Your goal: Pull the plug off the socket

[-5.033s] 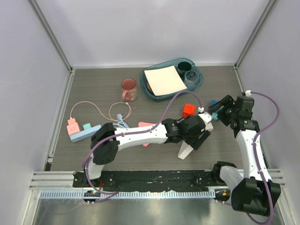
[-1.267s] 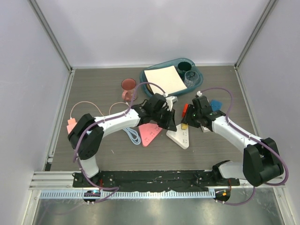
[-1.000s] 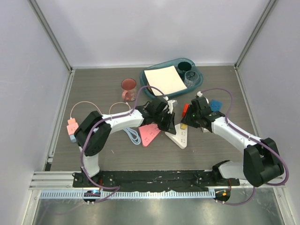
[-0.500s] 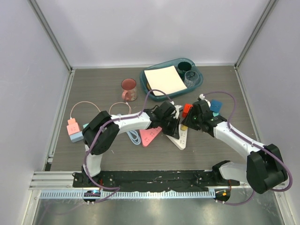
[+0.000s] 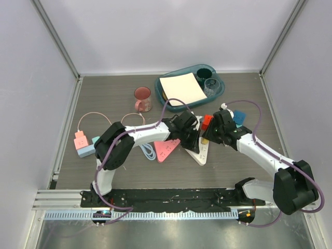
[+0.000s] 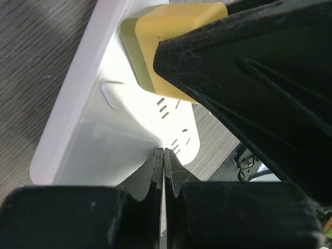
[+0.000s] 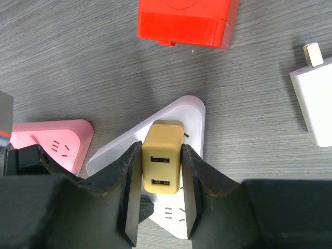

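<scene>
The plug (image 5: 80,140), a small pink cube with a thin pink cord, sits in the pale-blue socket (image 5: 87,151) at the far left, partly behind my left arm. Neither gripper is near it. My right gripper (image 7: 161,147) (image 5: 206,136) is shut on a yellow USB adapter (image 7: 162,166) (image 6: 171,31) that stands plugged into a white triangular board (image 7: 192,111) (image 5: 201,155). My left gripper (image 6: 164,150) (image 5: 192,142) is shut and empty, its tips resting on that board (image 6: 104,119) beside the adapter.
A red cube (image 7: 187,21) (image 5: 207,120) lies just beyond the board. A flat pink triangle (image 5: 166,149) (image 7: 46,135) touches its left side. A white charger (image 7: 314,98) and a blue block (image 5: 238,115) lie right. A teal tray (image 5: 220,91) and pink cup (image 5: 142,98) stand behind.
My left gripper has come down onto the white board and closed fully. The right gripper has come in from the right edge and stays clamped on the yellow adapter.
</scene>
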Robot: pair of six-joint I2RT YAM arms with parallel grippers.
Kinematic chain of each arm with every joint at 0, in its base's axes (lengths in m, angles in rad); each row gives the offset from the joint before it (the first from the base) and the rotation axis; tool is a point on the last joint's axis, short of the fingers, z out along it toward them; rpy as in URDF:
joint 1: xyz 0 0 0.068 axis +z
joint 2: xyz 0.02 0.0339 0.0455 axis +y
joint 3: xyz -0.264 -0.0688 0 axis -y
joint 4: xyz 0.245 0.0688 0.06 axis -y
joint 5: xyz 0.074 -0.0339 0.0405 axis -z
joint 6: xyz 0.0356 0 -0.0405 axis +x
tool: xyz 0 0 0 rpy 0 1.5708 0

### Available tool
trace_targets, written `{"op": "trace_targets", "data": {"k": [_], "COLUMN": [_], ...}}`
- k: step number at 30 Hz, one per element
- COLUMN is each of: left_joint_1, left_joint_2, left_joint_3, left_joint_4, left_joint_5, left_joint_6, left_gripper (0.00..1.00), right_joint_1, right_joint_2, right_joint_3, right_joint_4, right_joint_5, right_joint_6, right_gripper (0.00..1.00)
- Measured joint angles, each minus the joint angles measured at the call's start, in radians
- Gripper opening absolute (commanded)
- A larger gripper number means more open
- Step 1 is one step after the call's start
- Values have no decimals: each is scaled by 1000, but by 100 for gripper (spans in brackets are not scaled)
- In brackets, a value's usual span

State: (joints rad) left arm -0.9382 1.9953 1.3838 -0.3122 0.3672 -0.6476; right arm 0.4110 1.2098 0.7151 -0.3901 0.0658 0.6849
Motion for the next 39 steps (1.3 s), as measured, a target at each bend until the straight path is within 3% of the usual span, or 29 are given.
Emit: {"op": "trace_targets", "data": {"k": [12,15,16,17,21,22,25,39], "left_joint_1": [2,2,-1,-3,-8,-6,3,35], "left_joint_2": [35,28,23,15,-20,-23,-24,-22], "left_joint_3": [45,47,47,47,45,45,43,9], "left_joint_4": [-27,-30,-33,-38,-67,-71,-77,-13], "left_joint_5": [27,6,-2,-9,-58,-69,-85,-80], "left_joint_6": [-50,-47,-44,-38,-1,7,25,38], "left_gripper": [10,29,39,41,35,28,20,5], "right_joint_1": [-10,-15,-16,-16,-14,-13,-13,-13], "right_joint_2": [0,0,0,0,0,0,0,1], "right_joint_3": [21,0,-8,-13,-18,-18,-22,-41], "right_joint_4": [-23,10,24,34,62,64,74,104], "right_joint_5": [-3,-8,-13,-19,-43,-47,-58,-89], "right_joint_6": [-18,-20,-20,-19,-11,-10,-5,1], "right_gripper": [1,1,1,1,1,1,1,1]}}
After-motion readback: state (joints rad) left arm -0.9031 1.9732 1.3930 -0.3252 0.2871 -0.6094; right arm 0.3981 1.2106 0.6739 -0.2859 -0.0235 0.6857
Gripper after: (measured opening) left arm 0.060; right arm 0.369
